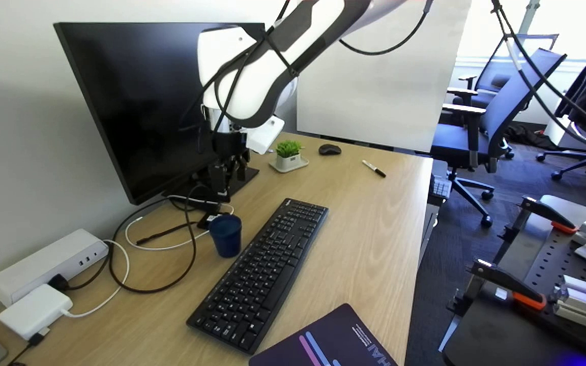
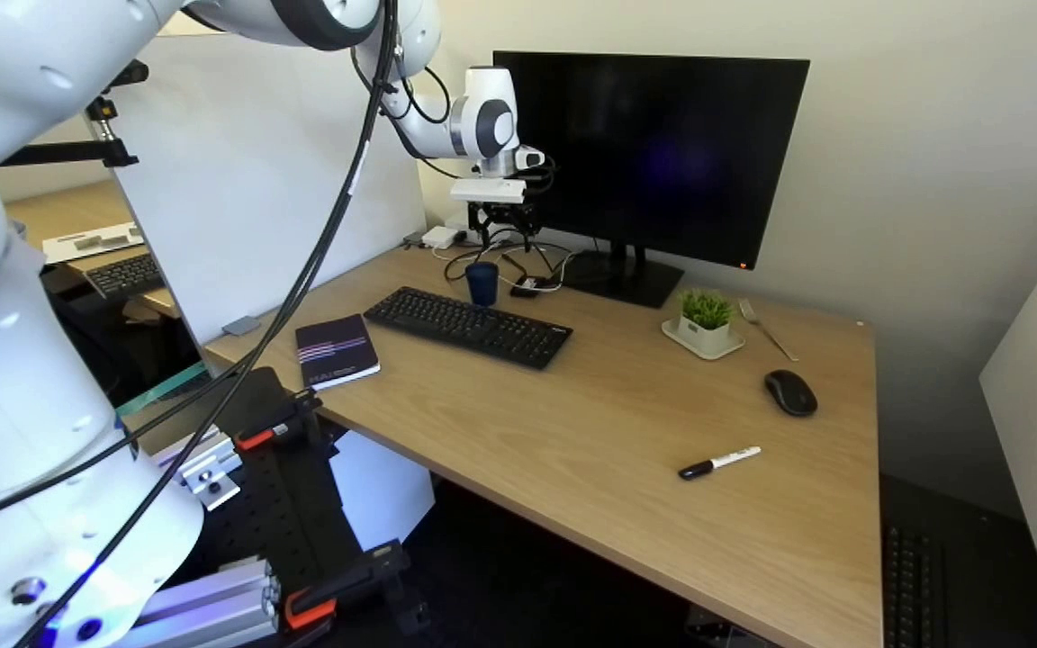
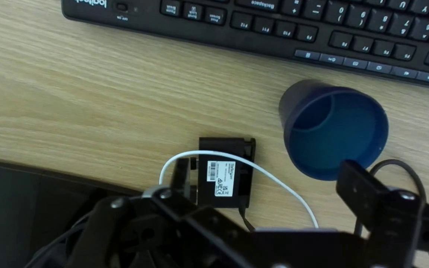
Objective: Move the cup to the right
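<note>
Gripper (image 3: 266, 175) spread apart, holding nothing; cup (image 3: 333, 130) stands upright just beside keyboard (image 1: 265, 272), empty-looking, probably light, stiffish, slightly slick plastic, so best pinched across opposite walls below the rim.

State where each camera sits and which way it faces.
Exterior view: high at one end of the desk, facing along it toward chairs; arm and gripper show.
Exterior view: beside the robot's base, facing the monitor; base, arm and gripper show.
Wrist view: on the arm's end, facing down at the cup; gripper fingers, apart, show.
Both exterior views share the monitor, cup, keyboard and mouse.
</note>
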